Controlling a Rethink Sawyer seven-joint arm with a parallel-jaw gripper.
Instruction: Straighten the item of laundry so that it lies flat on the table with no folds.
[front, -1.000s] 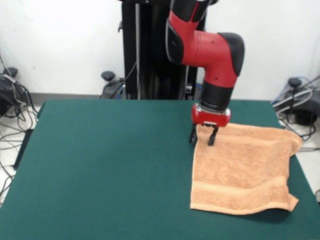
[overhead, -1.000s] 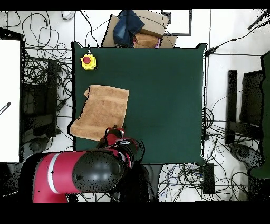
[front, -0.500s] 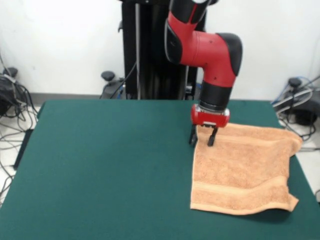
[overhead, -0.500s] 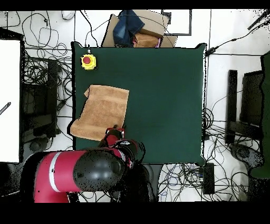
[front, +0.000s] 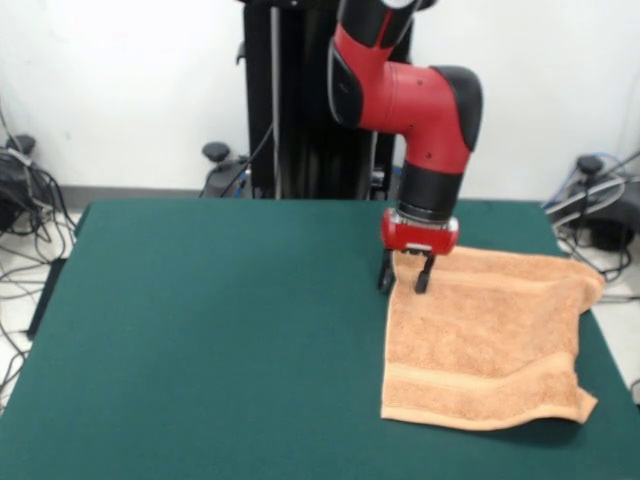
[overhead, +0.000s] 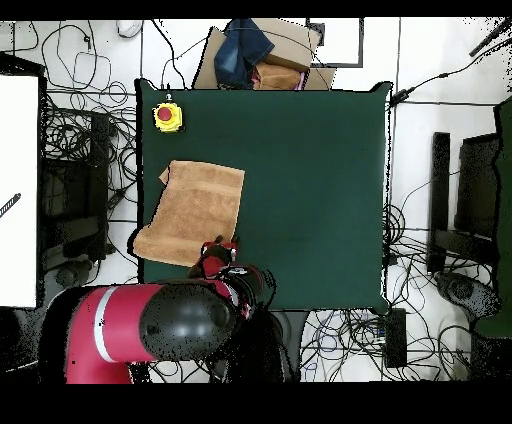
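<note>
Towel: an orange-tan terry towel is seen lying on the green desk, spread mostly flat, with a woven band running near its front edge.
Place: the towel is found toward one side of the desk, one of its side edges reaching the desk's edge and perhaps hanging slightly over it; a yellow box with a red button stands on the desk near the towel's corner farthest from the arm.
Folds: a curled corner is seen at the front of the edge that reaches the desk's rim, and that edge looks wavy; the rest appears smooth.
Handling: the cloth is judged soft, light and limp, likely to drag on the felt-like top rather than slide freely; a corner or hem is judged the best place to be pinched, so that it can be pulled taut.
Pincer: the pincer is held at the towel's back corner nearest the arm, its two dark fingers parted narrowly with the hem between them; a firm grip cannot be confirmed.
Arm: the red arm is bent at the elbow, and the wrist is pointed straight down over that corner.
</note>
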